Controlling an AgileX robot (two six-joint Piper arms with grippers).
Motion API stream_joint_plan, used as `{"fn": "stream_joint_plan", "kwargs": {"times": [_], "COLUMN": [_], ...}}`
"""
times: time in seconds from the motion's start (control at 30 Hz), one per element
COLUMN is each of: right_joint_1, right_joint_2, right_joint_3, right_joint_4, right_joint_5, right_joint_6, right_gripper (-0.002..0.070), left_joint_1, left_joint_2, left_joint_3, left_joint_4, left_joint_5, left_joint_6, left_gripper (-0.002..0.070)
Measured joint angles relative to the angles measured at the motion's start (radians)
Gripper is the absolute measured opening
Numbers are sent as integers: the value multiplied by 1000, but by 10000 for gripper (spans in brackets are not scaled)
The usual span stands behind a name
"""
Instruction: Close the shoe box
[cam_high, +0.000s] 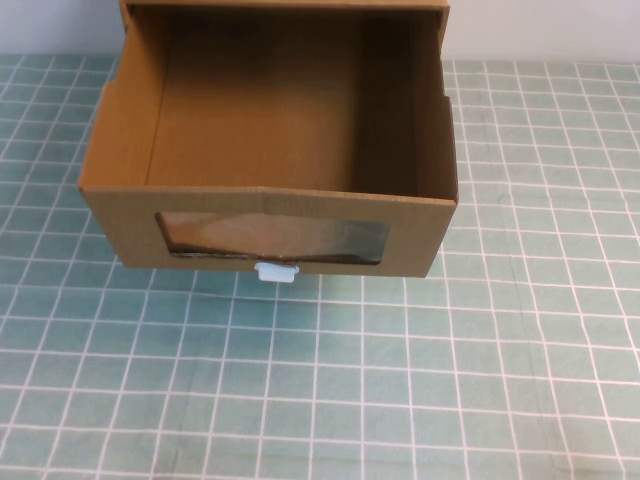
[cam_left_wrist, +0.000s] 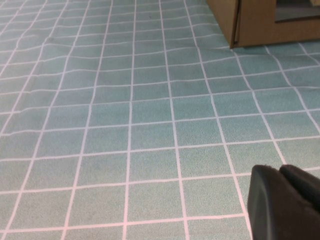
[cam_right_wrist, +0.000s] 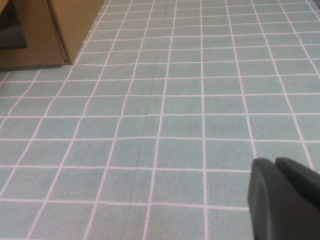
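Note:
The shoe box (cam_high: 120, 215) is brown cardboard and stands at the far middle of the table. Its drawer is pulled out toward me and shows an empty inside. The front panel has a clear window (cam_high: 275, 236) with a small white pull tab (cam_high: 277, 273) just below it. Neither arm shows in the high view. My left gripper (cam_left_wrist: 279, 168) hangs shut over bare mat, with a corner of the shoe box (cam_left_wrist: 255, 25) well ahead of it. My right gripper (cam_right_wrist: 275, 161) is also shut on nothing, far from the shoe box (cam_right_wrist: 55, 25).
A green mat with a white grid (cam_high: 400, 380) covers the table on all sides of the box. The box's outer sleeve (cam_high: 445, 20) reaches the top edge of the high view.

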Motion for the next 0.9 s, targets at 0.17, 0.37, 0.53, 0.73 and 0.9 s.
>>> {"fn": "stream_joint_plan", "kwargs": {"times": [0.17,0.37,0.53,0.73,0.9], "right_joint_1": [0,0,0,0,0], "right_joint_2": [0,0,0,0,0], "right_joint_3": [0,0,0,0,0], "right_joint_4": [0,0,0,0,0], "right_joint_5": [0,0,0,-13,-129], "right_joint_6": [0,0,0,0,0], "right_gripper": [-14,-14,-14,-14,-14], "left_joint_1": [0,0,0,0,0], "left_joint_2": [0,0,0,0,0], "left_joint_3": [0,0,0,0,0], "left_joint_4": [0,0,0,0,-12], "left_joint_5": [0,-9,-9,-9,-93], "left_joint_6": [0,0,0,0,0], "left_gripper": [-5,-5,-5,-5,-5]}}
